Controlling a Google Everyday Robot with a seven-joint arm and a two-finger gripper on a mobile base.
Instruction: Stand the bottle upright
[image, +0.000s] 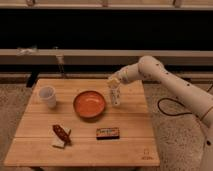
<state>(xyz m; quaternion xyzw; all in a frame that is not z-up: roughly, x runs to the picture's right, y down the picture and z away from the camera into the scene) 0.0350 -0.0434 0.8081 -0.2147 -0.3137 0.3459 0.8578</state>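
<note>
Bottle (116, 95) stands upright on the wooden worktop (80, 145), right of centre, just beside the orange bowl (90, 104) on the bowl's right. The pincer (114, 82) sits directly over the bottle's top at the end of the white arm (170, 82) reaching in from the right — whether it is closed on the cap or merely above it, I cannot tell. Other items noted: white paper cup (47, 96) near the left edge; dark box with orange print (108, 132) towards the front; a brownish item on a pale wrapper (61, 136) at front left — nature unclear.
</note>
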